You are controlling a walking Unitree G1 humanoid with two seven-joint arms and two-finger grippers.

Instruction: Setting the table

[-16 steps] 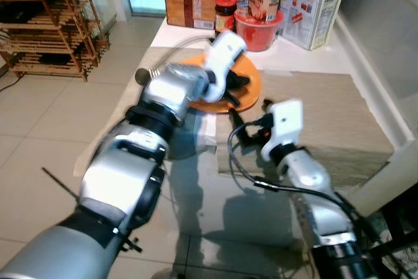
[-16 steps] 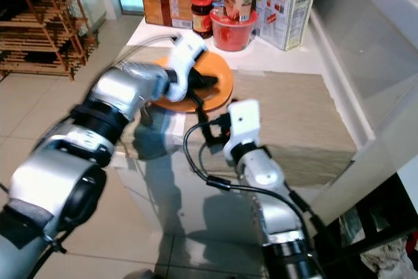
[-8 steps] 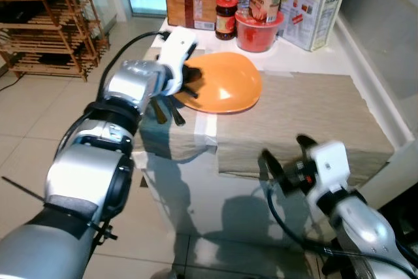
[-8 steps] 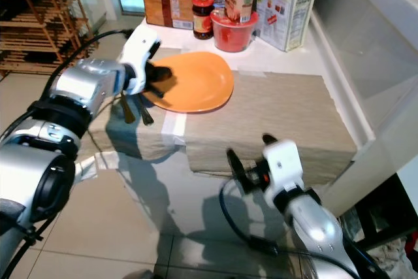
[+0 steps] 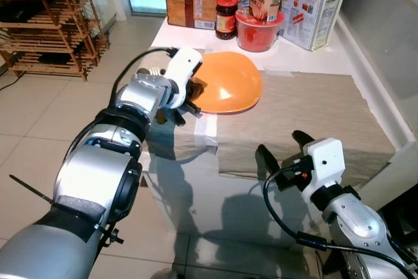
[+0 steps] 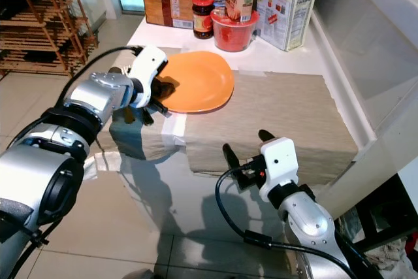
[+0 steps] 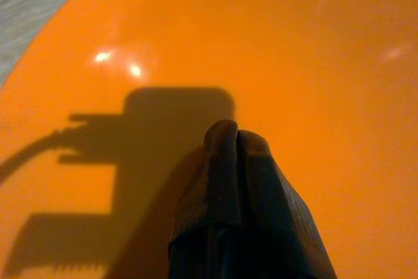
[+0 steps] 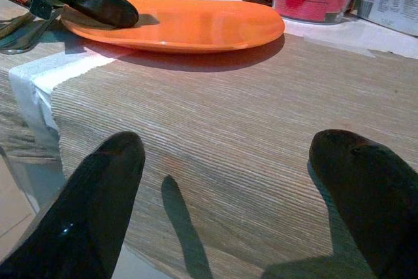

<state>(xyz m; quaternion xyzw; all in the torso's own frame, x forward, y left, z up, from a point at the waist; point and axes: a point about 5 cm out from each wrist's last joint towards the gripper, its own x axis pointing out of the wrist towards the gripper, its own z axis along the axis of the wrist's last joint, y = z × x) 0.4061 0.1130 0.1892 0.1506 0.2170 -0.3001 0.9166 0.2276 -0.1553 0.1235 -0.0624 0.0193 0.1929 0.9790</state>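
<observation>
Round glossy orange plate [image 5: 227, 83]: lies on the beige woven placemat [image 5: 307, 122] on the desk [image 5: 196, 200], left part under the left hand's closed fingers. Right hand [image 5: 281, 155]: fingers spread, hovering over the mat's front edge. Advice: slide the plate level toward mat centre, clear of the red tub [image 5: 258, 31].

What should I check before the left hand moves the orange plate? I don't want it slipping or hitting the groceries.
1. Left hand on the near-left rim of the plate: ok.
2. Grip firm: not ok; in the wrist view the fingers lie together on top of the plate.
3. Plate has nothing on it: ok.
4. Right hand open, over the near edge of the mat, apart from the plate: ok.
5. Red tub and jars stand close behind the plate: not ok for pushing away.
</observation>
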